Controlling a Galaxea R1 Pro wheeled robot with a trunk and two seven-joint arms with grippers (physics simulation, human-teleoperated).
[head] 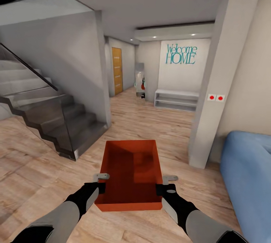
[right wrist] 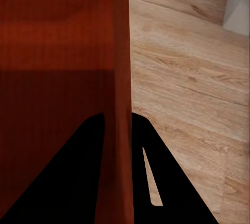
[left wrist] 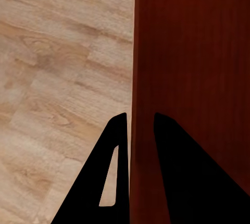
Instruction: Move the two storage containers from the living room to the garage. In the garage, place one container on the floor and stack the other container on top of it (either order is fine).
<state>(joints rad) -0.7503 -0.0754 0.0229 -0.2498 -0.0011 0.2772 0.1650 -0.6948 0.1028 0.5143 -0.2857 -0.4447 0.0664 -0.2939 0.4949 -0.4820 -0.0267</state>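
Left tool [head: 101, 179] and right tool [head: 168, 181] each clamp a wall of 1 storage container [head: 131, 167].

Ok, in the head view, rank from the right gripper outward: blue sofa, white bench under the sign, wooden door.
1. Blue sofa, just off the right gripper's right side.
2. White bench, ahead under the Welcome Home sign.
3. Wooden door, down the hall, ahead-left.
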